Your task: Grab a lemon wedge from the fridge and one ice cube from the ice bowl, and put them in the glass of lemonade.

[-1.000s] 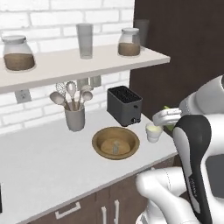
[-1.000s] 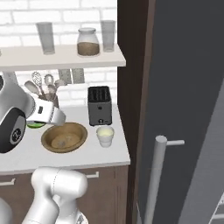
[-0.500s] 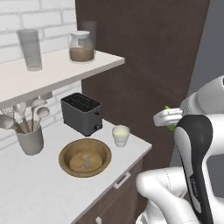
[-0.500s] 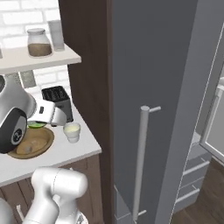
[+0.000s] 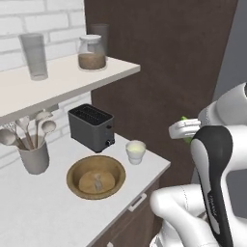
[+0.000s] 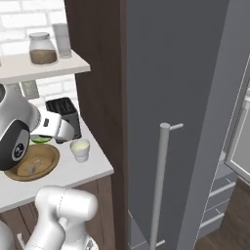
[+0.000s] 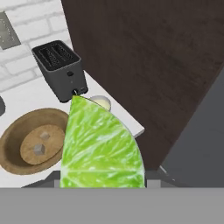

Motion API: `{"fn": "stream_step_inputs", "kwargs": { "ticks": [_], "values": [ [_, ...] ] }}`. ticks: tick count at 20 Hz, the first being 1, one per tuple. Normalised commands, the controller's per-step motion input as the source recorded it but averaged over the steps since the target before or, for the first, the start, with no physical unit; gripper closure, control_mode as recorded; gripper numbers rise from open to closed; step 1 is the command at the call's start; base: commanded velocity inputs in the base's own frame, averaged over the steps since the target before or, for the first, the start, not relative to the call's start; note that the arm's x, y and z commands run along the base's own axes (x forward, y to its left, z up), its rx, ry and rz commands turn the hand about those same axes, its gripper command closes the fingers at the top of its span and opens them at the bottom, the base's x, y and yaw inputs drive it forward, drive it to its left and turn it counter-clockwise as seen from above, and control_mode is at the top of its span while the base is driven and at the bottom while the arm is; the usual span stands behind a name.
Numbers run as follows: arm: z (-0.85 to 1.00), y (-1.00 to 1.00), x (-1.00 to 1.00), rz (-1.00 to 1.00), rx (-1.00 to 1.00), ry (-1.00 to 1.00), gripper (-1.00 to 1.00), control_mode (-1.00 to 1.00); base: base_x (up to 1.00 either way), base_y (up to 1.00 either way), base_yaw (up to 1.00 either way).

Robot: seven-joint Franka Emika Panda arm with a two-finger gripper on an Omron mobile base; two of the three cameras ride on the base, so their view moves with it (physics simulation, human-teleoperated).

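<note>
— Where does your task stand?
— Your pincer point(image 7: 103, 186) is closed on the wedge point(image 7: 101, 148), hanging off the worktop's point(image 5: 43, 212) right edge. The glass point(image 5: 136, 151) sits near that edge, the cube point(image 5: 98, 184) in the bowl point(image 5: 96, 177). Both drops remain.

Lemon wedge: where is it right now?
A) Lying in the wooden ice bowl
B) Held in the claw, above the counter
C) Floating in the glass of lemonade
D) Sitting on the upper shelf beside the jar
B. In the hand view the lemon wedge sits right at the claw, with the ice bowl and the glass of lemonade beyond it on the counter; the left base view shows its green edge at the claw.
</note>
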Motion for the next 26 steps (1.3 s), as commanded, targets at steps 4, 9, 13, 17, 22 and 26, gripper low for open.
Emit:
{"fn": "stream_step_inputs", "kwargs": {
  "ticks": [4, 9, 13, 17, 22, 26],
  "values": [
    [0.00, 0.00, 0.00, 0.00, 0.00, 0.00, 1.00, 1.00, 0.19, 0.19, 0.07],
    [0.00, 0.00, 0.00, 0.00, 0.00, 0.00, 1.00, 1.00, 0.38, 0.40, 0.06],
    [0.00, 0.00, 0.00, 0.00, 0.00, 0.00, 1.00, 1.00, 0.30, 0.14, 0.12],
    [-0.04, 0.04, 0.13, 0.00, 0.00, 0.03, 1.00, -1.00, 0.00, 0.00, 0.00],
    [-0.21, 0.47, 0.84, 0.06, 0.00, 0.26, 1.00, -1.00, 0.00, 0.00, 0.00],
    [-0.24, 0.50, 0.72, 0.13, -0.01, 0.24, 1.00, -1.00, 0.00, 0.00, 0.00]
  ]
}}
